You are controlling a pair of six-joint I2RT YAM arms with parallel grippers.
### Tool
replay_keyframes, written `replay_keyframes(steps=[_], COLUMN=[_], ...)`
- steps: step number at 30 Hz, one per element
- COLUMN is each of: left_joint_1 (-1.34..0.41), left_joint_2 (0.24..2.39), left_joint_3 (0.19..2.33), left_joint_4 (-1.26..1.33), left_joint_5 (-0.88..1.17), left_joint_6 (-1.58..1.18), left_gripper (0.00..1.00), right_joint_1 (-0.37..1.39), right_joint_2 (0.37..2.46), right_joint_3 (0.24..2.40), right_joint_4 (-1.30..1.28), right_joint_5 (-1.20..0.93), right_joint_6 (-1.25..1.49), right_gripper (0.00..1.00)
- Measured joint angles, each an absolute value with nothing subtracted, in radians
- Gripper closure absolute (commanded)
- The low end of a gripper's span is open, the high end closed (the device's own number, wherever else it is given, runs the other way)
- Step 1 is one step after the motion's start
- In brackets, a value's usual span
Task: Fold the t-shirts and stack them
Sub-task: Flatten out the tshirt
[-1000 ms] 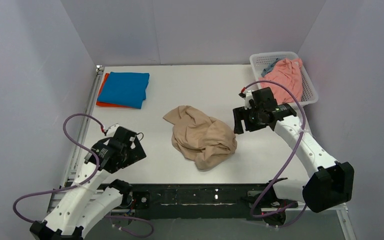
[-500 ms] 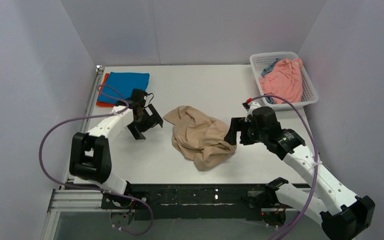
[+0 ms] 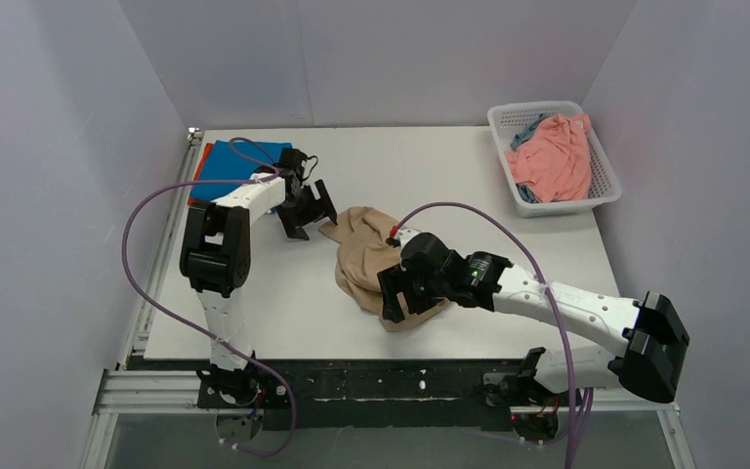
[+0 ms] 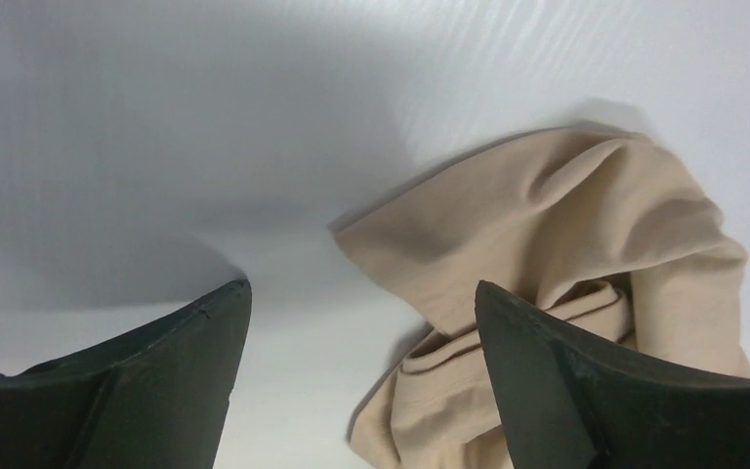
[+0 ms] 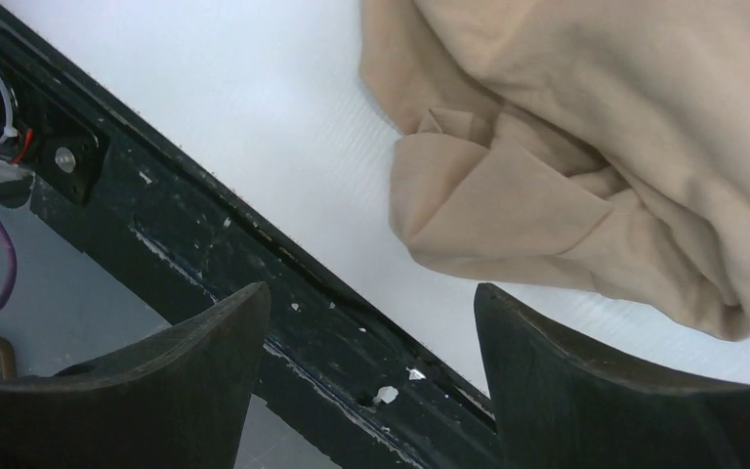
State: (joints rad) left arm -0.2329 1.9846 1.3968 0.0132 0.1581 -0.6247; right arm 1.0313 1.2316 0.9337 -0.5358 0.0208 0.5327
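The left tool (image 4: 361,293) is spread wide with nothing between its fingers, and it is held just beside the far-left corner of the crumpled beige t-shirt (image 3: 371,252). The right tool (image 5: 371,293) is likewise spread and empty, poised over the shirt's near edge by the front of the desk (image 3: 430,166). The shirt lies in a loose heap near the middle of the desk. No sleeve can be made out from above, though a hemmed band is seen in the left wrist view. The cloth is judged light, limp and thin: it is likely to sag and drag when lifted, so a single layer at an edge should be pinched rather than a bunch of folds. A corner for each tool is suggested — the flat point nearest the left tool, and the folded flap at the near edge for the right — so that the shirt can be drawn open and laid flat. Further out, a folded blue t-shirt (image 3: 225,166) is set on an orange-red t-shirt (image 3: 198,181) at the far-left corner. A pink t-shirt (image 3: 552,156) and a grey-blue t-shirt (image 3: 525,131) are left in the white basket (image 3: 537,106) at the far right.
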Motion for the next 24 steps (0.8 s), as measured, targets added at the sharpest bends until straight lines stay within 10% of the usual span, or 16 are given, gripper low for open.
replay_keyframes(steps=[5,13,24], left_joint_1=[-0.250,-0.369,-0.386], left_joint_2=[2.052,2.144,2.100], left_joint_3=[1.490,1.625,1.567], left_joint_4=[0.012,-0.064,-0.113], left_joint_5=[0.174,0.013,-0.088], left_joint_6=[-0.607,-0.540,-0.591], left_gripper=[0.27,0.97,1.00], right_joint_1=[1.077,1.090,1.126], right_joint_2=[1.261,1.261,1.397], right_joint_3=[0.947,0.947,0.975], right_joint_4=[-0.529,-0.532,-0.587], right_joint_5=[0.031,0.078,0.205], right_joint_6=[0.543,0.551,0.655], right_gripper=[0.18,0.23,0.30])
